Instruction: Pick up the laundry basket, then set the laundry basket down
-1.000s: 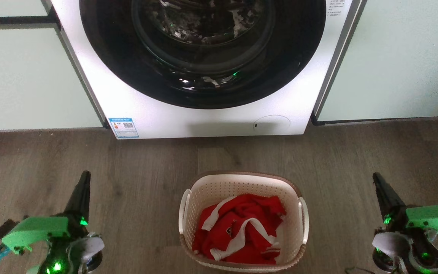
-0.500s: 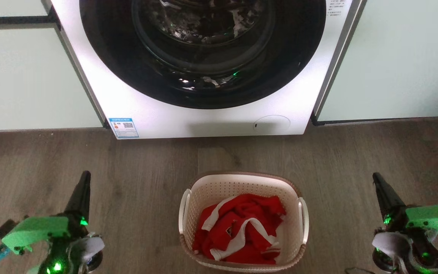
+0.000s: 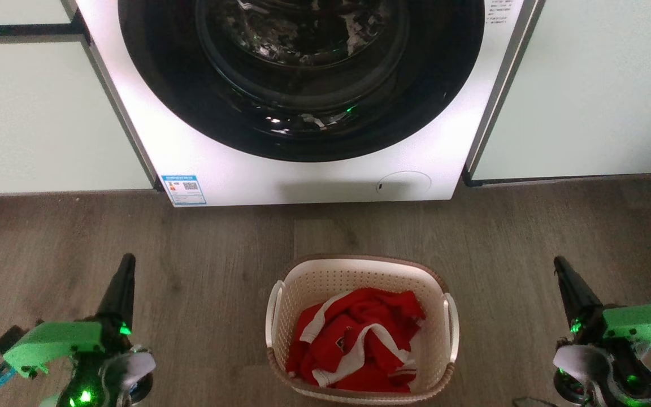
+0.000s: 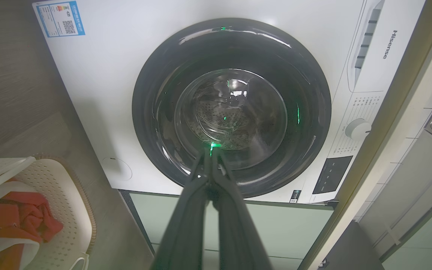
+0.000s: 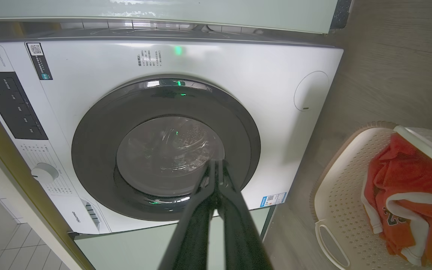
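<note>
Head view: I see the laundry basket [image 3: 325, 282] on the floor before the washing machine [image 3: 314, 181], between my left gripper [image 3: 126, 261] and right gripper [image 3: 558, 263], touching neither. Left wrist: the dial [image 4: 356, 128], fingers pressed together. Right wrist: fingers together, dark print on the red garment [image 5: 407, 176].

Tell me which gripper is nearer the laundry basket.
Right, slightly. The right gripper hangs to the right of the laundry basket; the left gripper hangs farther out on its left. Neither touches it.
</note>
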Available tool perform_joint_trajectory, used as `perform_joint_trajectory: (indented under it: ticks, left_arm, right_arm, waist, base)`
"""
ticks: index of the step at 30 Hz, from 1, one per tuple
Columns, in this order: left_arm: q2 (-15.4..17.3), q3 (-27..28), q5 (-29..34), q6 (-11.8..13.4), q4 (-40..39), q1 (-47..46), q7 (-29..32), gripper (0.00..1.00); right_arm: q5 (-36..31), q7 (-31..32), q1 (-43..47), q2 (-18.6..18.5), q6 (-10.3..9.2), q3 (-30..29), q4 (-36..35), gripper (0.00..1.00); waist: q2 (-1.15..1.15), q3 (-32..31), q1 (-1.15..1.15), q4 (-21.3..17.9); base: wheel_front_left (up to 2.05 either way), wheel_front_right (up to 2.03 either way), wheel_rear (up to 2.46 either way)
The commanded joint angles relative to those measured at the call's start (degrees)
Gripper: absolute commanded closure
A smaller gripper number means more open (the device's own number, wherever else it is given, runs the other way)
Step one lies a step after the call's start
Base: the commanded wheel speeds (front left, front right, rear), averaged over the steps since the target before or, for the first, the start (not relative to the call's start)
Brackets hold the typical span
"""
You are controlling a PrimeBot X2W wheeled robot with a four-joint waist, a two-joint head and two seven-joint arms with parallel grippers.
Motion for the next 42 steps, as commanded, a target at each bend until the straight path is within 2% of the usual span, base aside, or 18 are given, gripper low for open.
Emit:
perform_joint_trajectory:
  ticks: [1, 42]
  left_arm:
    - [0.3, 2.0, 0.5, -0.4, -1.6, -3.3, 0.3, 1.00]
    - [0.2, 2.2, 0.6, -0.4, -1.6, -3.3, 0.4, 1.00]
  right_arm:
    - [0.3, 0.4, -2.7, -0.4, -0.10, 1.0, -2.0, 1.00]
    - [0.3, 0.4, -2.7, -0.4, -0.10, 1.0, -2.0, 1.00]
  waist:
    - [0.00, 0.0, 0.00, 0.0]
    - [0.00, 0.0, 0.00, 0.0]
  base:
    - [0.00, 0.00, 0.00]
    - [0.00, 0.00, 0.00]
